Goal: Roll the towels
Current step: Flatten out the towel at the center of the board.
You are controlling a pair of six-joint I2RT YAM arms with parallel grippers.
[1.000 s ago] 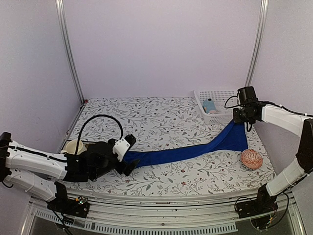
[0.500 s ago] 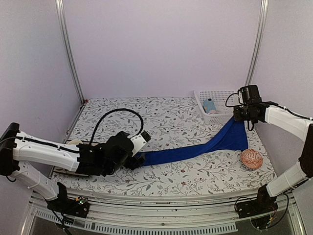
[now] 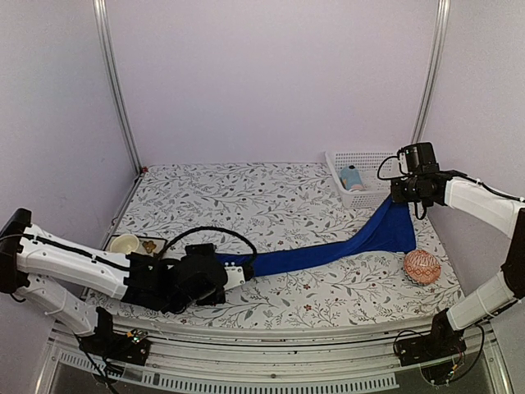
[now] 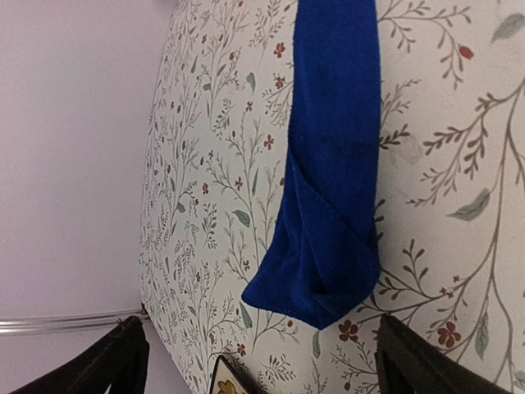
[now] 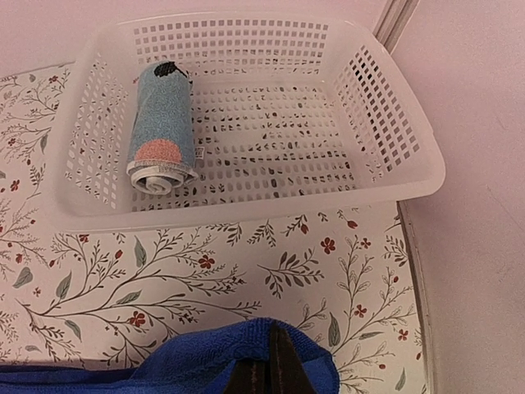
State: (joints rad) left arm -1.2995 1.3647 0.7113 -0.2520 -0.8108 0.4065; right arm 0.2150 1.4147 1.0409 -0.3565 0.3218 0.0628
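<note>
A long royal-blue towel (image 3: 328, 250) stretches across the floral table. Its right end hangs lifted from my right gripper (image 3: 408, 203), which is shut on that end. In the right wrist view the closed fingertips (image 5: 275, 361) pinch the blue fold (image 5: 205, 361). My left gripper (image 3: 238, 273) hovers above the table, open, just short of the towel's near end (image 4: 328, 271). That end sits between and beyond the two dark fingers (image 4: 115, 365), touching neither. A light-blue towel (image 5: 160, 123), rolled into a short cylinder, rests in the white basket (image 5: 385, 90).
The basket (image 3: 365, 158) stands at the back right. A pink-red patterned ball (image 3: 421, 267) lies near the right front edge, beside the towel. A small cream cup (image 3: 125, 244) and a flat card (image 3: 149, 245) sit at the left, behind my left arm.
My left arm has turned its gripper and come slightly lower, uncovering the cup. The towel's near end has hardly moved. The right gripper has hardly moved.
</note>
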